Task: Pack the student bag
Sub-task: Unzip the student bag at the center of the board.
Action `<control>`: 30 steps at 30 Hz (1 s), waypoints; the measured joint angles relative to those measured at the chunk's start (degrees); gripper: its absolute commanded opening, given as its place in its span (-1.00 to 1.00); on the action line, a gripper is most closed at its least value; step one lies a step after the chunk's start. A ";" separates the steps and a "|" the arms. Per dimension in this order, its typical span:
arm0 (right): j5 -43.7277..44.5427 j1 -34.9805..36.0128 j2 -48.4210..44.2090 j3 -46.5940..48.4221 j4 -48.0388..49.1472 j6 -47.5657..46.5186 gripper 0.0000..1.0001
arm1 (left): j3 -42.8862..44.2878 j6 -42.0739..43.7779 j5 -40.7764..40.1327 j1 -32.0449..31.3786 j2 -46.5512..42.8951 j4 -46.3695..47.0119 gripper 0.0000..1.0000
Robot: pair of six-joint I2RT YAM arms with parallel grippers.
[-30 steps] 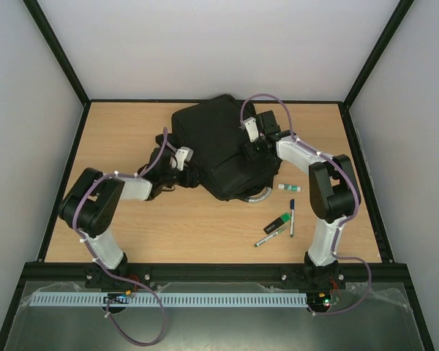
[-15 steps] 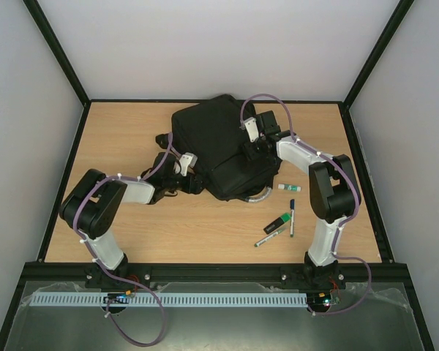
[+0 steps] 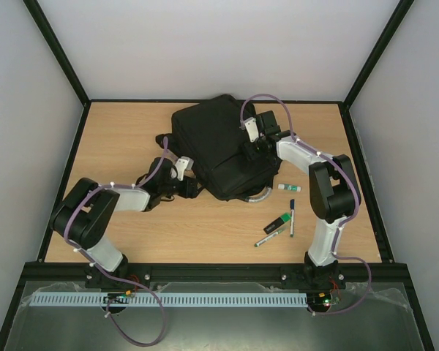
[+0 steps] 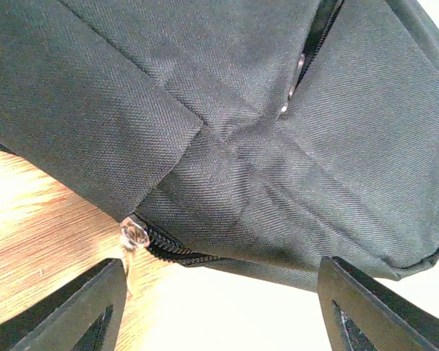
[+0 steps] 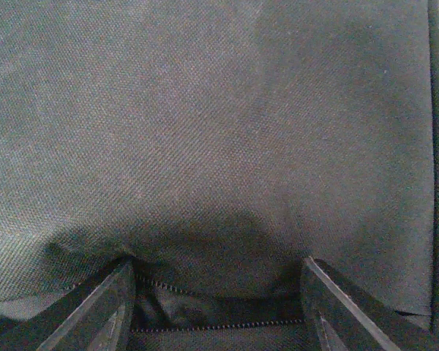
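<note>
The zip pull is shown only by the left wrist view, before the spread left fingers. Overhead, the bag is laid diagonally, handle at lower right. Fabric is straddled by the right fingers; a grip cannot be told.

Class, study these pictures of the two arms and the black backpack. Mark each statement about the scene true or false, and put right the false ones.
1. The student bag lies on the wooden table. True.
2. The green highlighter is inside the bag. False: it lies on the table among the pens, near the right arm.
3. The left gripper has its jaws apart, with a zip pull close to one finger. True.
4. The right gripper is over the pens. False: it is down at the bag, whose black fabric fills its wrist view.
</note>
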 measured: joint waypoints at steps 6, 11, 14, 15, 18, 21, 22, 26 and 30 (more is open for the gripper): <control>-0.02 0.00 0.00 0.00 0.00 0.00 0.23 | -0.35 -0.09 -0.04 0.00 -0.46 0.24 0.37; -0.02 0.00 0.00 0.00 0.00 0.00 0.23 | -0.13 -0.15 -0.07 0.00 0.66 0.28 0.37; -0.04 0.00 0.00 0.00 0.00 0.00 0.23 | -0.11 -0.20 -0.50 0.00 1.16 0.26 0.45; -0.04 0.00 0.00 0.00 -0.02 0.00 0.23 | -0.09 -0.15 -0.83 0.00 1.27 0.26 0.45; -0.11 0.00 0.00 0.00 -0.02 0.00 0.23 | -0.09 -0.22 -2.32 0.00 1.29 0.24 0.45; -0.20 0.00 0.00 0.00 -0.02 0.02 0.23 | -0.66 -0.22 -3.85 0.00 0.28 0.44 0.52; -0.22 0.00 0.00 0.00 -0.02 0.02 0.23 | -1.14 -0.17 -4.42 0.00 -0.50 0.52 0.55; -0.28 -0.02 0.00 0.00 -0.02 0.02 0.23 | -2.54 -0.24 -7.13 0.50 -3.34 1.51 0.63; -0.46 -0.04 0.00 0.00 -0.02 0.02 0.23 | -1.95 -0.61 -5.70 1.97 -1.62 2.86 0.64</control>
